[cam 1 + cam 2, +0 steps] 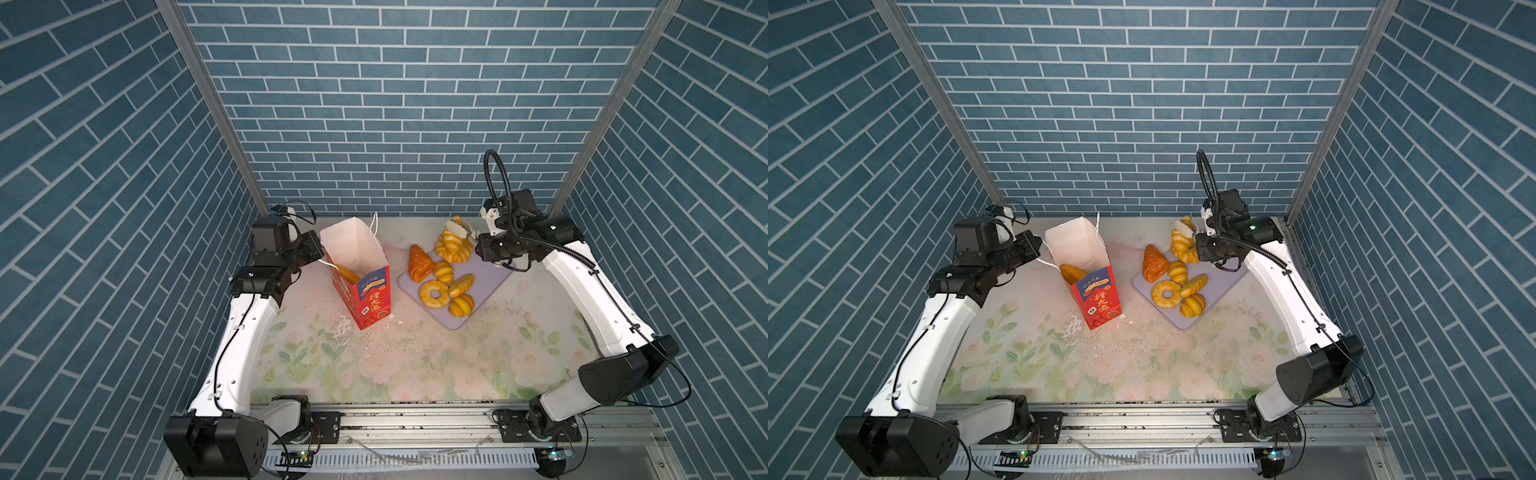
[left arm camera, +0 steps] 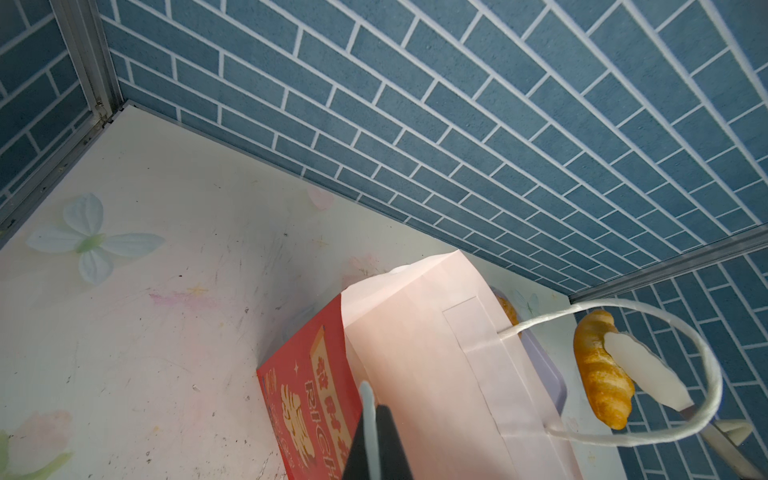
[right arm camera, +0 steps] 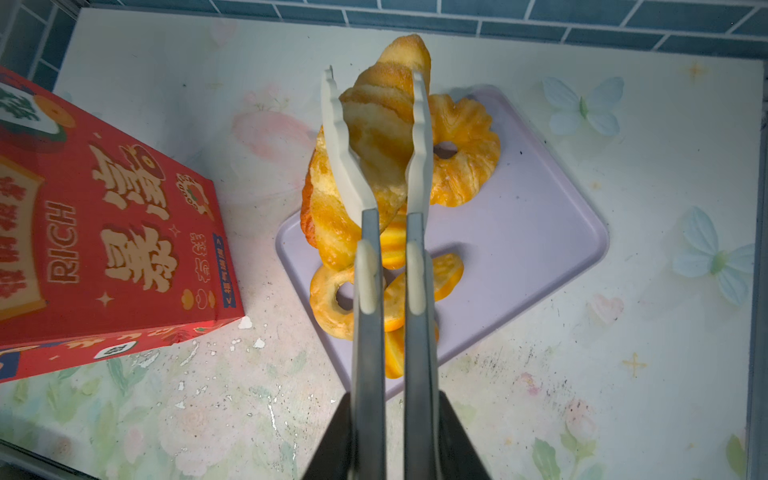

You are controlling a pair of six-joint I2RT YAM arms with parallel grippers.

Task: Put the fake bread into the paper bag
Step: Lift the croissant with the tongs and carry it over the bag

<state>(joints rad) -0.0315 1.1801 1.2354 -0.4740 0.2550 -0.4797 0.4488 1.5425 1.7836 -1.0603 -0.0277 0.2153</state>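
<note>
Right wrist view: a ridged golden roll point(image 3: 386, 124) hangs pinched between the pale tips of the tongs point(image 3: 417, 137), which your right gripper point(image 3: 395, 432) squeezes almost closed. It looks light, glossy and slippery (probably soft foam), so grip its thick middle. Beneath the tongs more fake bread point(image 3: 465, 141) lies on a lilac tray point(image 3: 540, 249); the paper bag point(image 3: 104, 232) stands off to one side of them, its mouth cut off here. The tong arms hide several pastries.

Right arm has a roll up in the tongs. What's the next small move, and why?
Probably carry the roll left toward the mouth of the bag: the tongs grip it above the tray, and the bag stands open.
</note>
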